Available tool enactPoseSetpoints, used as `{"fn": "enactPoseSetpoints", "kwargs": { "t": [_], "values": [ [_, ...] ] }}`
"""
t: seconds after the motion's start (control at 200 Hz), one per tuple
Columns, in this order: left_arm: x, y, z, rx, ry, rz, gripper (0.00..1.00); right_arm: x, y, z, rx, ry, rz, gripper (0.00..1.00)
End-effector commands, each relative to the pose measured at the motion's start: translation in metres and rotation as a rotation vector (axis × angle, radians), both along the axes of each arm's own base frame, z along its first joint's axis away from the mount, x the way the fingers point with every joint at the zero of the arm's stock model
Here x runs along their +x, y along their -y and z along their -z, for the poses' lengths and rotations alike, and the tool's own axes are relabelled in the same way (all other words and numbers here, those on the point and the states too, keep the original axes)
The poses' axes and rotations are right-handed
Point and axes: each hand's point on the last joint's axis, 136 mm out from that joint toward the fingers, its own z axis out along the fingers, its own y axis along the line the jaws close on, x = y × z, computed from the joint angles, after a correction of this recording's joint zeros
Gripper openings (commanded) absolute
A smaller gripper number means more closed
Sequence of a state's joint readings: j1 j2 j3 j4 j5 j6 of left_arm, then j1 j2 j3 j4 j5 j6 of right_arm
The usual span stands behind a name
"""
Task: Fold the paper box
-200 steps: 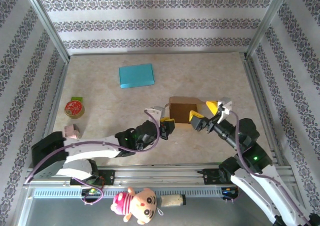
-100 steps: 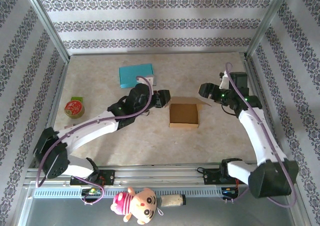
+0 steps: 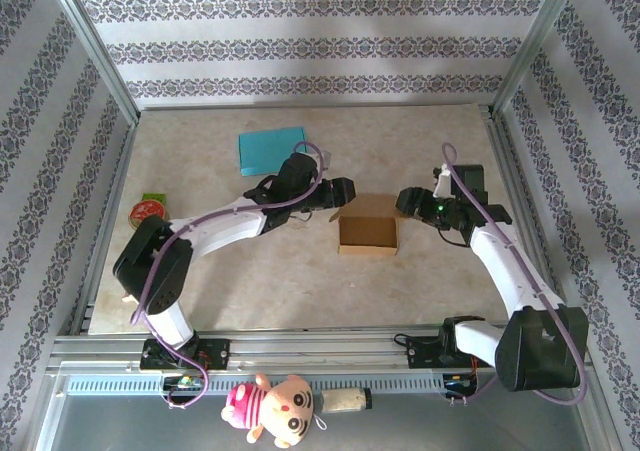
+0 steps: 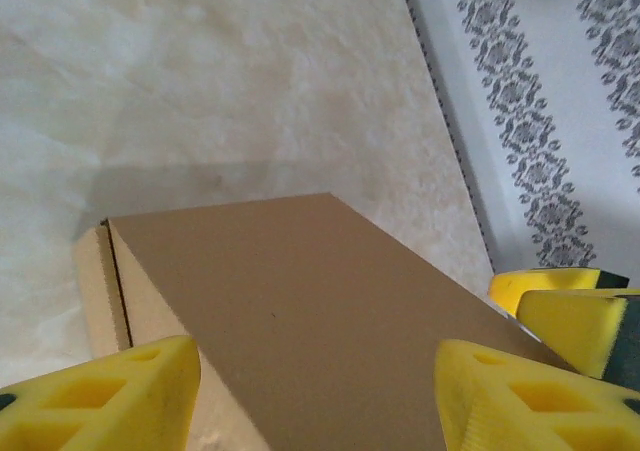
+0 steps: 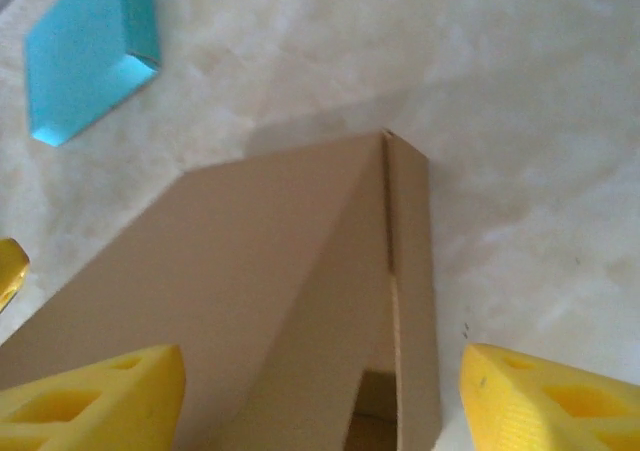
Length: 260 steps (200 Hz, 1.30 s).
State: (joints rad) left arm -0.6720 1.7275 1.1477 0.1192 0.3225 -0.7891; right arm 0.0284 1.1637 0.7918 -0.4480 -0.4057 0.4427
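The brown paper box (image 3: 368,233) lies mid-table with its lid open. In the right wrist view the lid (image 5: 250,271) stands slightly raised, and a dark gap shows by the side wall (image 5: 410,301). My left gripper (image 3: 340,193) hovers at the box's far left corner, open. Its yellow fingertips (image 4: 100,396) straddle the box top (image 4: 300,311) without pinching it. My right gripper (image 3: 408,203) is at the far right corner, also open, with its fingertips (image 5: 550,396) either side of the box. The right gripper's yellow fingers (image 4: 575,311) show in the left wrist view.
A blue box (image 3: 272,143) lies flat behind the left arm and appears as the blue box (image 5: 90,51) in the right wrist view. A red tin (image 3: 148,211) sits at the left edge. A plush doll (image 3: 275,406) rests on the front rail. Metal frame posts border the table.
Both arms moved a short way over the table. Both grippers have closed in on the box's far corners. The left jaws widened and the right jaws narrowed.
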Motion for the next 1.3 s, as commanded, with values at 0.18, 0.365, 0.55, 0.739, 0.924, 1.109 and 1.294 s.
{"fn": "enactPoseSetpoints", "kwargs": {
  "t": [0.18,0.365,0.55,0.739,0.924,1.109,1.294],
  "values": [
    [-0.016,-0.005,0.048,0.039,-0.107,0.024,0.52,-0.012,0.006,0.042,-0.092,-0.032,0.001,0.66],
    [-0.02,-0.01,0.069,0.055,-0.135,0.008,0.48,-0.006,-0.005,0.059,-0.087,-0.091,-0.023,0.68],
    [-0.015,-0.027,0.044,0.109,-0.085,-0.062,0.51,0.005,-0.011,0.017,-0.019,-0.008,0.004,0.73],
    [-0.008,-0.031,0.043,0.145,-0.063,-0.081,0.55,0.013,-0.013,0.014,-0.013,0.002,0.002,0.79],
    [-0.007,-0.012,0.07,0.148,-0.105,0.009,0.55,0.02,-0.036,0.045,0.03,-0.076,-0.057,0.8],
    [-0.016,-0.022,0.11,0.178,-0.16,-0.017,0.45,0.013,-0.033,0.088,-0.071,-0.151,-0.079,0.71],
    [-0.023,-0.029,0.12,0.178,-0.175,-0.036,0.33,0.02,-0.04,0.076,-0.051,-0.137,-0.104,0.64]
  ]
}}
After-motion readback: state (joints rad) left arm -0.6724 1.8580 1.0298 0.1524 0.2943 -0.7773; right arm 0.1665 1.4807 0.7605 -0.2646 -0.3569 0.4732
